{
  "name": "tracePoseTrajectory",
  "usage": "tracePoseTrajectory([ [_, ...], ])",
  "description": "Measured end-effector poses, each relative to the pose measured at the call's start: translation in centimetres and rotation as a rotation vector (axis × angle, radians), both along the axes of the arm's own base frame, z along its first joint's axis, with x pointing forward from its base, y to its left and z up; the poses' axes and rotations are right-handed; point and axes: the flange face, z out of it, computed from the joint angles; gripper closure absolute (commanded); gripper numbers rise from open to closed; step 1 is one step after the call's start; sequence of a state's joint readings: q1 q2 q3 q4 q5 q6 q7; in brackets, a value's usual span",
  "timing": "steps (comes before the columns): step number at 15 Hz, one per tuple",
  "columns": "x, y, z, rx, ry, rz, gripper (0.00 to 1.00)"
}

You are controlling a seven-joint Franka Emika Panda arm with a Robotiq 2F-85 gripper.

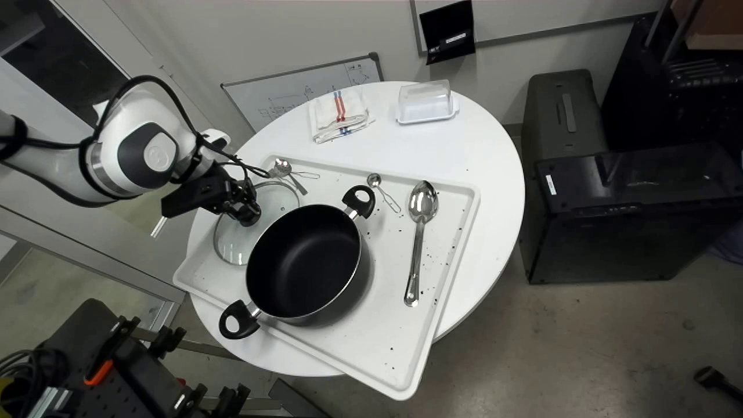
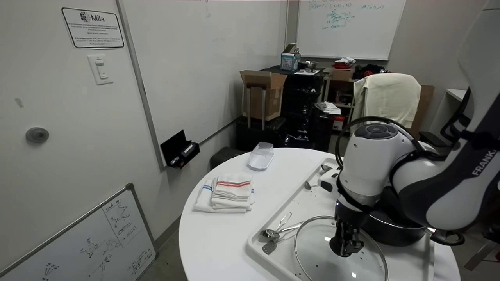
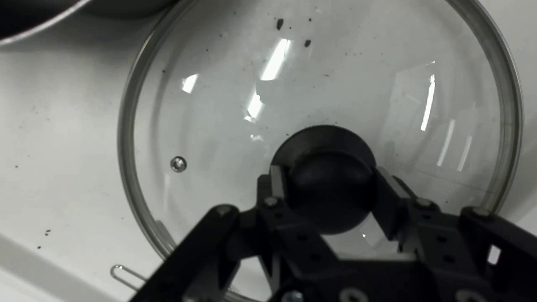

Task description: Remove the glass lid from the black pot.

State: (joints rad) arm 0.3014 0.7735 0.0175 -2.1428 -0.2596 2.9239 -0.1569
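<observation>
The glass lid [image 1: 238, 242] [image 2: 318, 259] lies beside the black pot on the tray, apart from its opening. In an exterior view it shows in front of the pot, and it fills most of the wrist view [image 3: 218, 113]. Its dark round knob [image 3: 331, 193] sits between the two fingers. My gripper [image 3: 329, 180] is closed around the knob, with a pad against each side; it also shows in both exterior views [image 1: 241, 209] [image 2: 347, 242]. The black pot [image 1: 305, 261] stands uncovered and empty, partly behind the arm in an exterior view [image 2: 390, 232].
A white tray [image 1: 395, 354] with a raised rim holds lid, pot, a large metal spoon [image 1: 422, 203] and small spoons [image 1: 375, 180] [image 1: 282, 168]. Folded towels [image 1: 339, 113] and a clear-topped dish [image 1: 426, 101] stand on the round white table [image 1: 487, 151]. Dark crumbs dot the tray.
</observation>
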Motion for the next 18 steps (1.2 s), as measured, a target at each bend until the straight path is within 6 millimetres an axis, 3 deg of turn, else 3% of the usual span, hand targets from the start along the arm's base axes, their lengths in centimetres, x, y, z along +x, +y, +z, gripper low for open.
tracePoseTrajectory([
  [6,-0.8,-0.4,-2.4,-0.021,0.003,0.023,0.75],
  [16,-0.9,-1.4,-2.3,-0.028,-0.003,0.013,0.75],
  [17,-0.9,-1.6,-2.3,-0.03,-0.004,0.01,0.25],
  [18,-0.9,-1.8,-2.3,-0.032,-0.005,0.008,0.24],
])
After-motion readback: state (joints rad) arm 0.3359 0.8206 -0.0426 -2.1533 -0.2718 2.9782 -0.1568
